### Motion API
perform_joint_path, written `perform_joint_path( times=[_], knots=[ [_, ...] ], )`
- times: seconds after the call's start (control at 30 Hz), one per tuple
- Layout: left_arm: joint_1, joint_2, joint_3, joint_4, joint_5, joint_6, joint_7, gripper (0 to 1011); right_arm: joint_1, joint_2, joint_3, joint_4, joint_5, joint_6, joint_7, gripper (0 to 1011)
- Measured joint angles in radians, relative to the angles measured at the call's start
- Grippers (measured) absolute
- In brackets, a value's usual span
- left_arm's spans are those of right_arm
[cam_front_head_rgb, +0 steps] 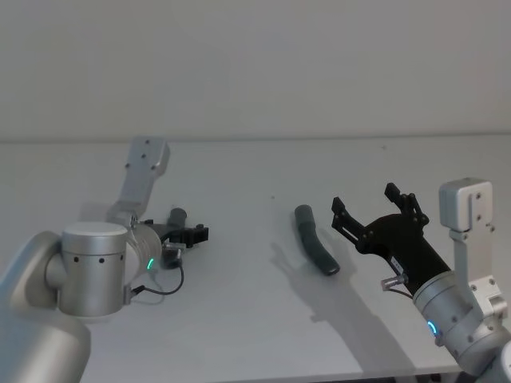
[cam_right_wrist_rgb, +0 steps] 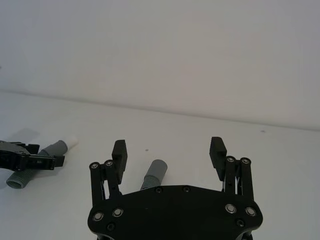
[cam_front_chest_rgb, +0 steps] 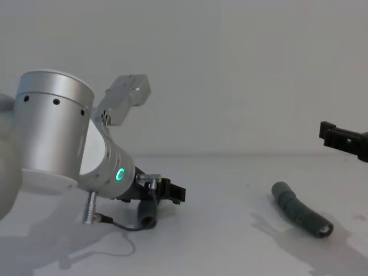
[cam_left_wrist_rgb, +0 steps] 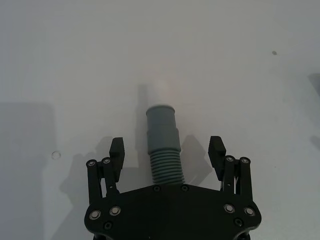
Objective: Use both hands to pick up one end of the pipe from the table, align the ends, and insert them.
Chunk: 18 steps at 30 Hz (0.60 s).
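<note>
Straddled long ribbed dark grey rubber tube (cam_left_wrist_rgb: 162,137) with black left gripper (cam_left_wrist_rgb: 167,146), fingers (cam_left_wrist_rgb: 117,150) apart, at nine o'clock on white tabletop (cam_front_head_rgb: 239,319). Hovered black right gripper (cam_front_head_rgb: 366,199), fingers spread, at three o'clock of short smooth grey tube (cam_front_head_rgb: 314,239).

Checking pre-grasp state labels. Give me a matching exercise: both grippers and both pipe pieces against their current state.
1 left gripper
2 right gripper
3 short smooth piece
4 ribbed piece

A lies alone on the table
B open, raised above the table
C between open fingers
D open, astride one piece

Pairs: 1-D, 2-B, 3-A, 4-C
</note>
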Motion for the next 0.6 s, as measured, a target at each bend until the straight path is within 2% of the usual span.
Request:
perform_joint_path(
  times=[0.33, 0.5, 0.6],
  knots=[
    [-0.006, -0.007, 0.001, 0.02, 0.007, -0.009, -0.004, 981, 0.0, 0.0, 0.0, 0.0, 0.0, 0.0, 0.0, 1004],
    [-0.008, -0.01, 0.001, 0.027, 0.009, -0.012, -0.005, 860, 0.0, 0.0, 0.0, 0.0, 0.0, 0.0, 0.0, 1004],
    [-0.009, -0.011, 0.001, 0.029, 0.01, -0.013, -0.006, 747, 0.0, 0.0, 0.0, 0.0, 0.0, 0.0, 0.0, 1003]
  ],
)
